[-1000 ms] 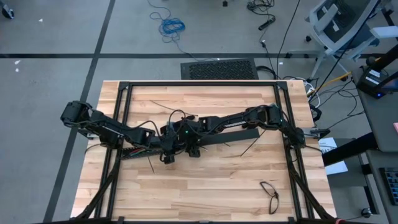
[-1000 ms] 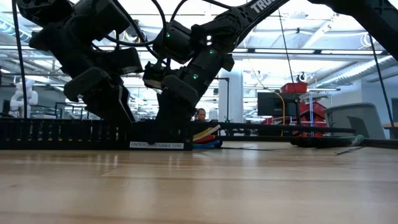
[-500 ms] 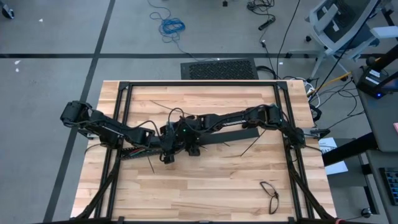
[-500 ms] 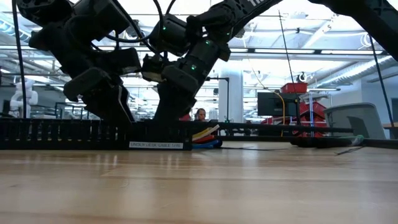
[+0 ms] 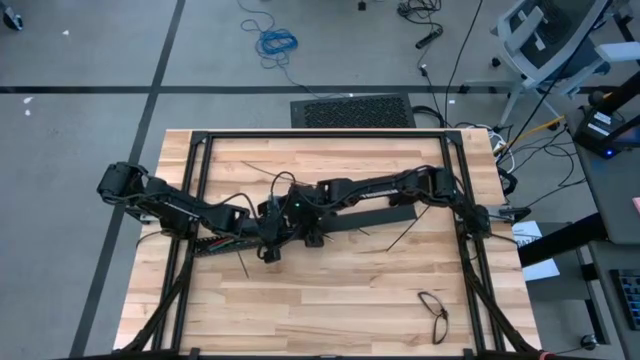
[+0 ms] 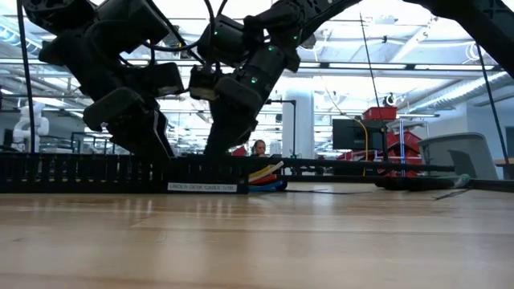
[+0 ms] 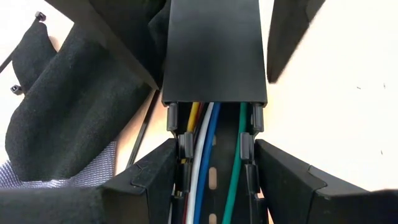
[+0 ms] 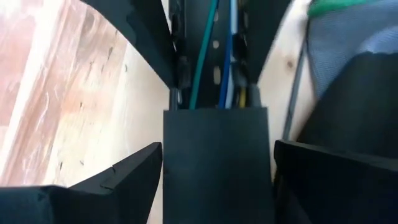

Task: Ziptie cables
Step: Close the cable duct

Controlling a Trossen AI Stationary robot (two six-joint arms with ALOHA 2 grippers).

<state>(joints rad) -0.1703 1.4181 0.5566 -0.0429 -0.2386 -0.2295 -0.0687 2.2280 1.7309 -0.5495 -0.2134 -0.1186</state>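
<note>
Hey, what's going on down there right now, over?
Left gripper clamped across the slotted bar. Right gripper open, straddling the bar's covered part. Cables lie inside the channel. Loose zip tie beside it; nothing blocking.

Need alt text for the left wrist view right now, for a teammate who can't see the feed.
The left gripper straddles a black slotted cable tray, one dark finger on each side. Inside run the cables, yellow, white, blue and green, disappearing under a flat black cover. A thin black zip tie lies beside it on the wooden table.
</note>
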